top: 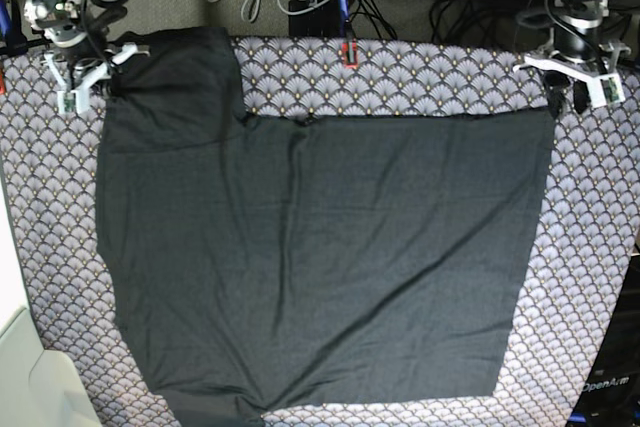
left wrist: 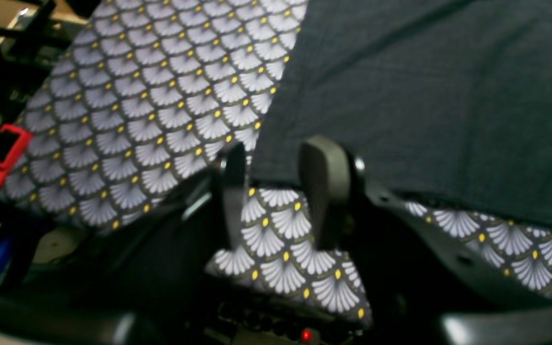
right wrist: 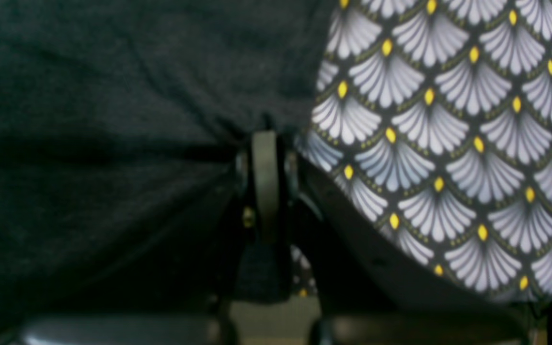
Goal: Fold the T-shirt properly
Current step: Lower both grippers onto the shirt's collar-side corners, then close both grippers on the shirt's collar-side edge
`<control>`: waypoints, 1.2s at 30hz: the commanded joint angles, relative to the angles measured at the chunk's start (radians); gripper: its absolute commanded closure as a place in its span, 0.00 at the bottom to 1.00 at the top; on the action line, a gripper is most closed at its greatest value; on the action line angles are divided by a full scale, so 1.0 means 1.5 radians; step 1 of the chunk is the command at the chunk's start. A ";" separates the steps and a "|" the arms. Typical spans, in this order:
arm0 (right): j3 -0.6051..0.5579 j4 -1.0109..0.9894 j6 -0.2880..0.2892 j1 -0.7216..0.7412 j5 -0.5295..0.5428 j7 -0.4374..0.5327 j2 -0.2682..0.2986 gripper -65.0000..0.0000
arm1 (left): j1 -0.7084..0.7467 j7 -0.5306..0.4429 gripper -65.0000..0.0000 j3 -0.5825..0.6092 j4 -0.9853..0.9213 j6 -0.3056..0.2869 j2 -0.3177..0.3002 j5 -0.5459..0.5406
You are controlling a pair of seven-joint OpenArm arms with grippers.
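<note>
Black cotton T-shirt [top: 330,217] overlies grey fan-patterned cloth [top: 400,72]; right black-and-silver pincer [right wrist: 267,187] closed, pinching shirt fabric; left black-and-silver pincer [left wrist: 276,191] open at its corner.

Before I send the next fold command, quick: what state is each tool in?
Left tool: open, holding nothing, over the T-shirt's corner.
Right tool: closed, pinching the T-shirt near its side edge.

Both wrist views are dim and soft, the close foreground blurred out of focus. The base view is brighter and evenly lit, with only faint shadows along the creases.
</note>
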 commanded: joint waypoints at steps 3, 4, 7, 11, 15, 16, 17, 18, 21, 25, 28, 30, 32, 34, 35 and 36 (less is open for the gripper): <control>-0.001 0.014 0.002 -0.007 -0.034 -0.050 0.005 1.00 | 0.003 -0.019 0.65 -0.005 0.010 0.000 -0.006 -0.002; 0.000 0.025 0.002 -0.008 -0.034 -0.051 0.005 1.00 | 0.003 -0.019 0.65 -0.007 0.010 0.000 -0.007 -0.002; 0.000 0.063 0.002 -0.014 -0.033 -0.053 0.000 1.00 | 0.001 -0.019 0.65 -0.008 -0.005 0.000 -0.007 -0.002; -0.005 0.100 0.002 -0.032 -0.033 -0.053 -0.016 1.00 | -0.032 -0.019 0.65 -0.008 -0.060 0.000 -0.007 -0.002; -0.006 0.106 0.002 -0.033 -0.033 -0.053 -0.025 1.00 | -0.054 -0.019 0.65 -0.008 -0.104 -0.002 -0.007 -0.002; -0.006 0.106 0.002 -0.033 -0.033 -0.053 -0.026 1.00 | -0.059 -0.019 0.65 -0.008 -0.109 -0.002 -0.007 -0.002; -0.006 0.106 0.002 -0.033 -0.033 -0.053 -0.026 1.00 | -0.063 -0.019 0.65 -0.008 -0.111 -0.002 -0.007 -0.002; -0.006 0.106 0.002 -0.032 -0.033 -0.053 -0.026 1.00 | -0.065 -0.019 0.65 -0.008 -0.111 -0.002 -0.007 -0.002; -0.006 0.106 0.002 -0.029 -0.033 -0.053 -0.024 1.00 | -0.074 -0.019 0.65 -0.008 -0.112 -0.002 -0.007 -0.002; -0.006 0.106 0.002 -0.028 -0.033 -0.053 -0.024 1.00 | -0.095 -0.019 0.65 -0.009 -0.121 -0.002 -0.008 -0.001; -0.006 0.106 0.002 -0.028 -0.033 -0.053 -0.024 1.00 | -0.113 -0.019 0.65 -0.008 -0.143 -0.002 -0.008 -0.001; -0.006 0.106 0.002 -0.028 -0.033 -0.053 -0.024 1.00 | -0.126 -0.011 0.63 -0.008 -0.162 -0.002 -0.008 0.002; -0.006 0.106 0.002 -0.028 -0.033 -0.053 -0.023 1.00 | -0.145 0.029 0.62 -0.008 -0.181 -0.002 -0.008 -0.001; -0.006 0.106 0.002 -0.027 -0.033 -0.053 -0.023 1.00 | -0.164 0.058 0.60 -0.009 -0.194 -0.002 -0.008 -0.001; -0.006 0.106 0.002 -0.027 -0.033 -0.053 -0.023 1.00 | -0.169 0.060 0.58 -0.009 -0.198 -0.002 -0.008 -0.001; -0.006 0.106 0.002 -0.027 -0.033 -0.053 -0.023 1.00 | -0.172 0.060 0.57 -0.009 -0.199 -0.002 -0.008 -0.001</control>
